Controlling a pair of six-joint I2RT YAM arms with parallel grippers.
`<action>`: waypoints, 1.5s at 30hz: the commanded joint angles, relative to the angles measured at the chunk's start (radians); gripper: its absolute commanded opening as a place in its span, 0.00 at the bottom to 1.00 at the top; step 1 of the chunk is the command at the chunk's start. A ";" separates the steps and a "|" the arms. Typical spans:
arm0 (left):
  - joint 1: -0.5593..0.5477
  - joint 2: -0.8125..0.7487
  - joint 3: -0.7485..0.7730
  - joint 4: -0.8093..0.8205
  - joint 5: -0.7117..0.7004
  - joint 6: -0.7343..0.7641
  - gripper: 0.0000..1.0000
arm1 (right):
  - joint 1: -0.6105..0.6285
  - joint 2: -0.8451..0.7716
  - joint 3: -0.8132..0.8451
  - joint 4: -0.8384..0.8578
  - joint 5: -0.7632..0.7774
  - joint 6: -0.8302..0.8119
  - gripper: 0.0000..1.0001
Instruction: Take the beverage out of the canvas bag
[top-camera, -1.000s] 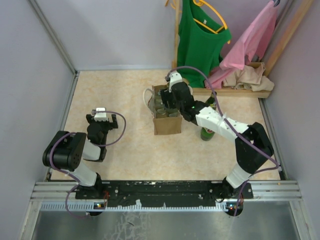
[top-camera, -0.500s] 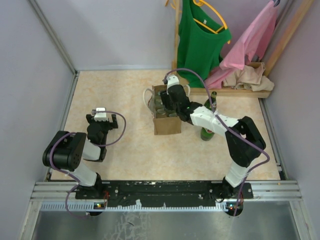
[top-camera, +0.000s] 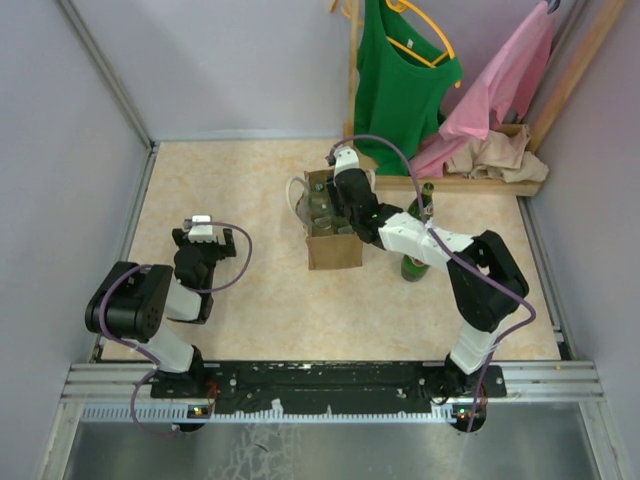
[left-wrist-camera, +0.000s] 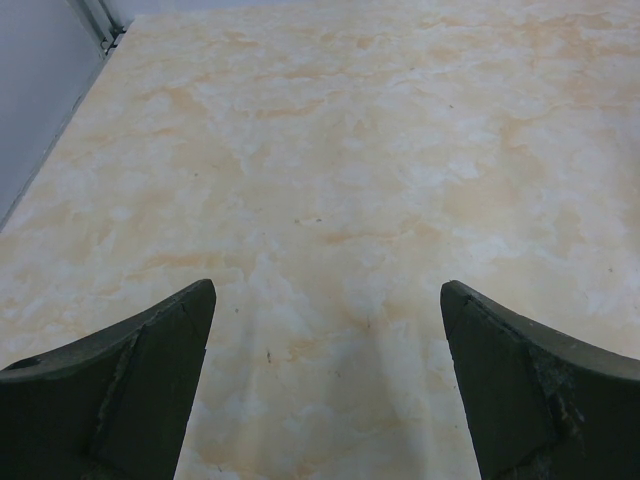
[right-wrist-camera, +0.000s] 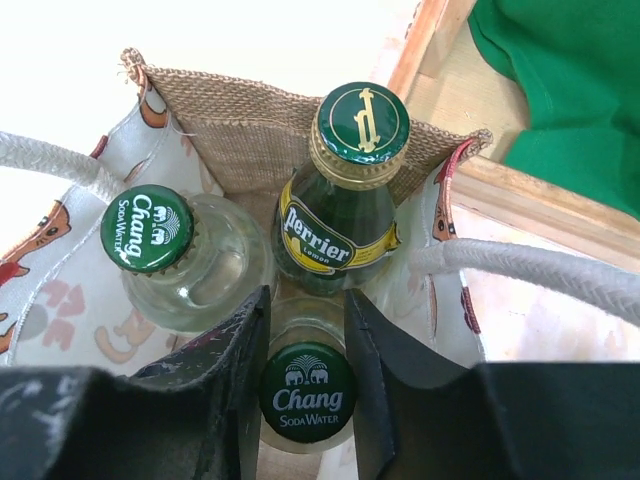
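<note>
The canvas bag (top-camera: 335, 250) stands upright mid-table; in the right wrist view its burlap wall (right-wrist-camera: 240, 130) and white rope handles (right-wrist-camera: 540, 275) frame three beverage bottles. My right gripper (right-wrist-camera: 306, 330) reaches down into the bag (top-camera: 335, 205), shut on the neck of the near clear Chang soda water bottle (right-wrist-camera: 308, 392), one finger on each side just under its green cap. A green Perrier bottle (right-wrist-camera: 345, 200) and a second Chang bottle (right-wrist-camera: 150, 228) stand behind it. My left gripper (left-wrist-camera: 326, 290) hovers open over bare tabletop at the left (top-camera: 203, 240).
A green bottle (top-camera: 414, 265) stands on the table just right of the bag, partly under my right arm. Behind the bag, a wooden rack base (top-camera: 470, 183) carries a hanging green shirt (top-camera: 400, 80) and a pink garment (top-camera: 500, 90). Walls enclose the table.
My right gripper has sunk deeper into the bag's mouth and closed from open onto the near Chang bottle's neck. The left arm has not moved.
</note>
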 joint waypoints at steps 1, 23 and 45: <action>0.005 0.000 0.014 0.014 0.011 -0.009 1.00 | -0.002 0.018 0.014 0.025 0.027 -0.019 0.23; 0.004 -0.001 0.014 0.013 0.011 -0.009 1.00 | 0.006 -0.126 0.171 0.072 -0.063 -0.098 0.00; 0.004 0.000 0.014 0.013 0.011 -0.009 1.00 | 0.025 -0.515 0.144 0.362 0.013 -0.295 0.00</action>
